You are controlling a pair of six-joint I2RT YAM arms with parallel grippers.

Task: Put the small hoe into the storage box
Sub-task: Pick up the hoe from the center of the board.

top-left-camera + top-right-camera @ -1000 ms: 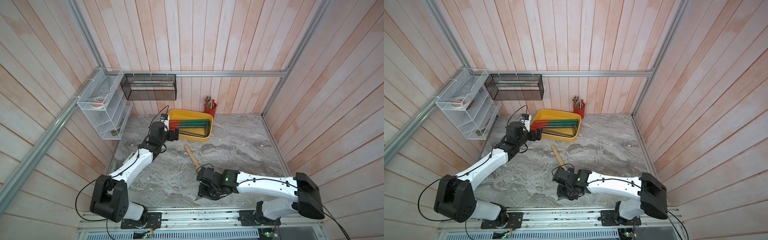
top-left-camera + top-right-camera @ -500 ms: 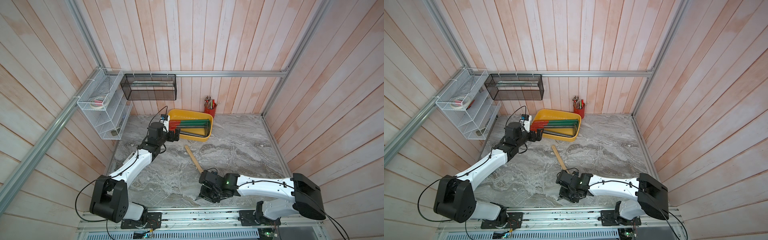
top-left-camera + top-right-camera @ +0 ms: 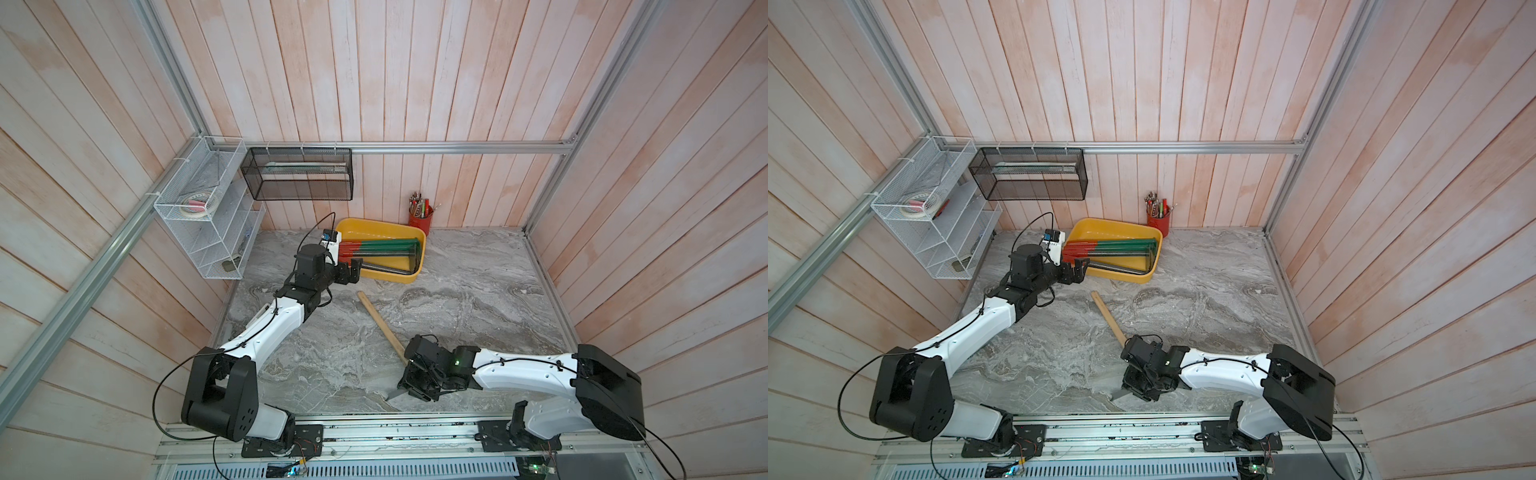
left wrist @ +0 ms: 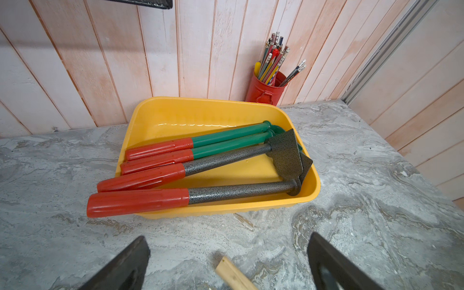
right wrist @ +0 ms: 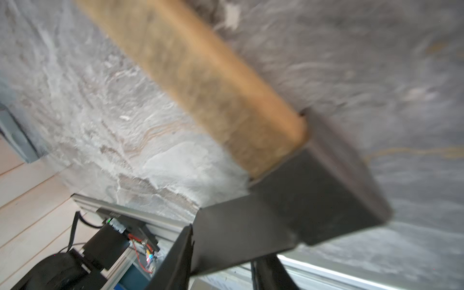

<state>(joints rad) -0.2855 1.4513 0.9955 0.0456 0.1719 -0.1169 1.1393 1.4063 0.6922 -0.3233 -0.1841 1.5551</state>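
Right hand stood part open at the hoe's blade. Left hand stood open beside the box.

No legible text, labels or numbers.

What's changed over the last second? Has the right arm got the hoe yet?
The right end effector has come down a little, over the head of the small hoe. In the wrist view its fingers flank the blade, but a firm grip isn't clear. The hoe still lies flat, its handle end shifted a little to the left. The left end effector stays open beside the storage box.
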